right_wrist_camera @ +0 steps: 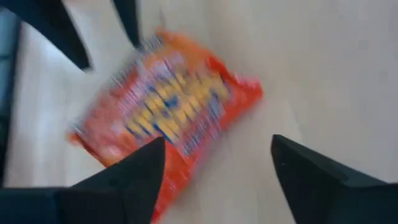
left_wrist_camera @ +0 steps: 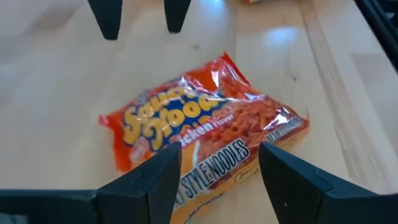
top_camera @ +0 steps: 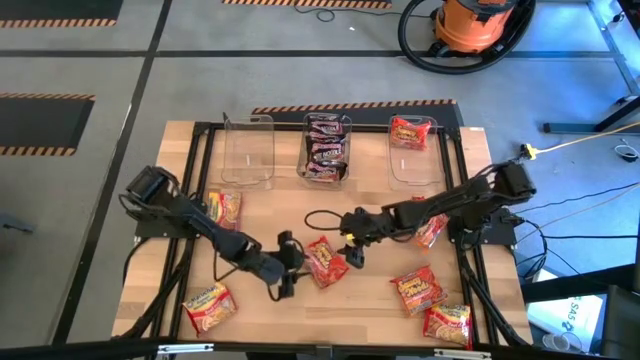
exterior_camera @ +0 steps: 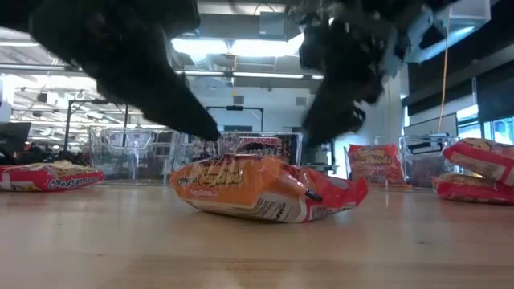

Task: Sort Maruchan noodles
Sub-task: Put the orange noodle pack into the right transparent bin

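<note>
A red-orange Maruchan noodle packet (top_camera: 325, 262) lies flat on the wooden table, also in the low view (exterior_camera: 265, 189). My left gripper (top_camera: 293, 265) is open on the packet's left, and in its wrist view (left_wrist_camera: 214, 177) the fingers stand on either side of the packet's (left_wrist_camera: 205, 130) near end. My right gripper (top_camera: 347, 238) is open just beyond the packet's far-right corner, hovering over the packet (right_wrist_camera: 168, 118) in its own view (right_wrist_camera: 214, 177). Neither gripper plainly touches the packet.
Three clear tubs stand along the far edge: an empty one (top_camera: 248, 150), one with dark packets (top_camera: 327, 148), one with a red packet (top_camera: 412, 133). More packets lie at the left (top_camera: 225, 207), near left (top_camera: 208, 305), near right (top_camera: 418, 290) (top_camera: 448, 325) and under the right arm (top_camera: 430, 232).
</note>
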Robot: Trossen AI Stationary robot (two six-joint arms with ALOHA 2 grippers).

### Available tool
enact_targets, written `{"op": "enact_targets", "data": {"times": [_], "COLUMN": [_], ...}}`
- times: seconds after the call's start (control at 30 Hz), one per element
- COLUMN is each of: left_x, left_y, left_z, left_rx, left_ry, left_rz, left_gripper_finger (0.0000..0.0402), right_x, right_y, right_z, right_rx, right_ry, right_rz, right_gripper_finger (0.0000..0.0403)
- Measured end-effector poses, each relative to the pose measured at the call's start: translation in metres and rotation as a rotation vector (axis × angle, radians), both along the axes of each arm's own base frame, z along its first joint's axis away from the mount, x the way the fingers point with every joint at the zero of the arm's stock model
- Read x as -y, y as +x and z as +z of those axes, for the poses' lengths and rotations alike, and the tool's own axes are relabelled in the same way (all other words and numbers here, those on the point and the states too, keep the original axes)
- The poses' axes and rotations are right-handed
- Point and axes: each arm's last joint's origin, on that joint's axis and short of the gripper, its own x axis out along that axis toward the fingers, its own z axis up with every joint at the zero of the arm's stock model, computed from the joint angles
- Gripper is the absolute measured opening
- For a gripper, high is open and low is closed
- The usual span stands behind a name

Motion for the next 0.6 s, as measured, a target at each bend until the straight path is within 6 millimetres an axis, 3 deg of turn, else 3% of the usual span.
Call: {"op": "enact_targets", "data": {"times": [0.23, 0.6], "left_x": [0.004, 0.004], "left_y": [0.004, 0.005], "left_z": [-0.029, -0.033], "left_rx": [-0.067, -0.065], "left_ry": [0.015, 0.009], "left_rz": [-0.019, -0.020], "left_gripper_finger": [0.0209, 0.0209], "right_x": [0.000, -0.002], "right_y": [0.010, 0.021], "right_z": [-0.027, -0.036], "right_rx": [-0.059, -0.027], "right_ry": [0.094, 0.280], "right_rz": [0.020, 0.075], "right_gripper_finger": [0.0348, 0.0355]}}
